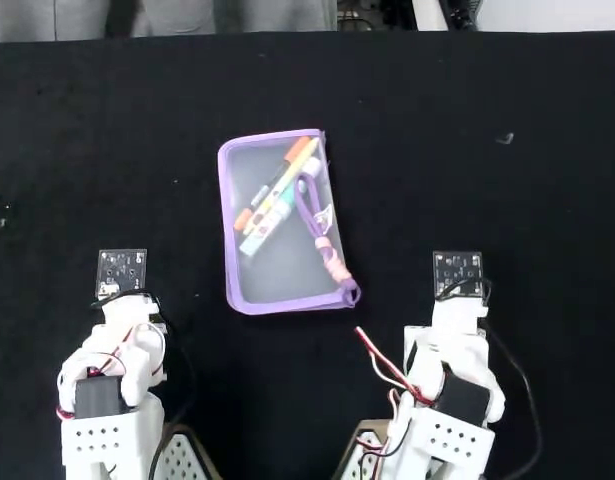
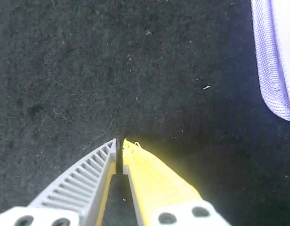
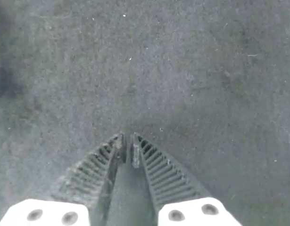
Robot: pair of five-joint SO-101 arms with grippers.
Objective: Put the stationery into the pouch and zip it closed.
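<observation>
Nearest: left gripper point(image 2: 120, 143), grey and yellow jaws pressed tip to tip, nothing between them, low over the black cloth point(image 2: 64, 70). The right gripper point(image 3: 127, 139) is likewise closed on nothing, over bare cloth. Both arms sit folded at the near edge of the table.

A corner of the pouch point(image 2: 277, 56) lies just off my left jaws. The pouch lies flat mid-table, between and beyond the two arms. Inside it, pens point(image 1: 275, 195) lie slanted, their ends up by the far right corner. A purple strap point(image 1: 322, 235) with a pink end trails along the right edge. I cannot tell whether the zip is run shut.

Risks, as I judge them:
- I pinch the strap instead of the zip pull.
- The pouch skids on the cloth if one arm pulls and the other does not pin it.
- Pen ends near the edge catch the zip.
</observation>
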